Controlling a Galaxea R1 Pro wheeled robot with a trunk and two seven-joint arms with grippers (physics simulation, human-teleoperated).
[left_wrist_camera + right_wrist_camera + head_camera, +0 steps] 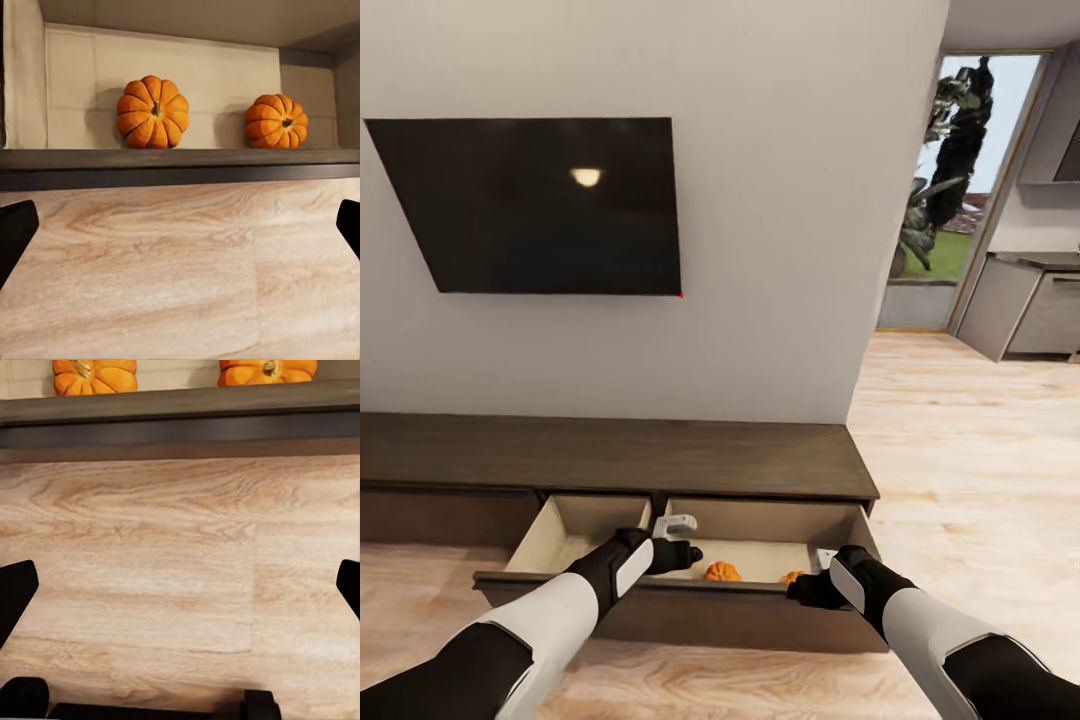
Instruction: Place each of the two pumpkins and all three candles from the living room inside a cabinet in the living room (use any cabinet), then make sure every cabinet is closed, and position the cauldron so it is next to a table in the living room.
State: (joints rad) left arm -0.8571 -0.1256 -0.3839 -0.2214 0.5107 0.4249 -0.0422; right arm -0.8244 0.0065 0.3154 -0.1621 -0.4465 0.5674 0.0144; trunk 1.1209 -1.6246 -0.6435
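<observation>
Head view, lower centre of the frame: the long, low dark-brown wooden cabinet (610,455) was seen against a white wall, below a black wall-mounted screen (535,205). Its wide drawer (680,592) was pulled out over the pale plank floor (970,450), the pale wood interior exposed.

Two small, round, deeply ribbed orange pumpkins were seen resting on the drawer bottom, apart from one another: the first pumpkin (152,112) nearer the middle, the second pumpkin (276,121) toward the right end. No candle or cauldron could be made out.

The left claw (682,540) was held over the drawer, just beside the first pumpkin; the right claw (815,580) was at the drawer's front rim. In both wrist views the dark fingertips (16,232) appeared at opposite frame edges, so both claws were judged spread apart and empty.

Handling, as judged: the pumpkins would be light, rigid and matte-skinned, the ribs offering grip; a hold across the widest girth would be soundest, the short stem being too slight. The drawer front was flat, smooth and stiff, and would best be pushed squarely at its face to close.
</observation>
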